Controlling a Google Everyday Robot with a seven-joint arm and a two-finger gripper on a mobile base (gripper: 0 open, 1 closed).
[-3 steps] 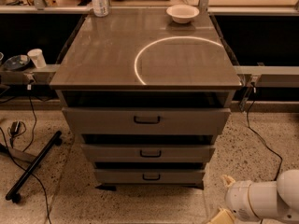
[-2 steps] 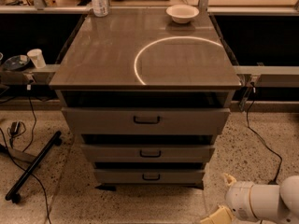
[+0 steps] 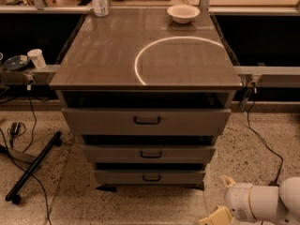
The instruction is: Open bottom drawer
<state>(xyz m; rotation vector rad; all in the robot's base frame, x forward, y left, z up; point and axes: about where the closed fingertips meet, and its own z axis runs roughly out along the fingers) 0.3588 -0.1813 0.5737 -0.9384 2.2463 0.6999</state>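
Observation:
A grey-brown cabinet with three drawers stands in the middle of the camera view. The bottom drawer (image 3: pixel 150 176) is the shortest front, with a small black loop handle (image 3: pixel 151 177) at its centre; its front sits in line with the others. My gripper (image 3: pixel 213 217) is at the lower right edge of the view, on the white arm (image 3: pixel 262 203), low above the floor and to the right of and in front of the bottom drawer, apart from it.
The middle drawer (image 3: pixel 149 153) and top drawer (image 3: pixel 147 121) sit above. A white bowl (image 3: pixel 183 13) and a bottle (image 3: pixel 99 0) stand on the cabinet top. A black stand leg (image 3: pixel 33 168) and cables lie on the floor left; a cable (image 3: pixel 262 142) runs right.
My arm and gripper have shifted slightly left and lower along the bottom right of the view. The drawers have not moved.

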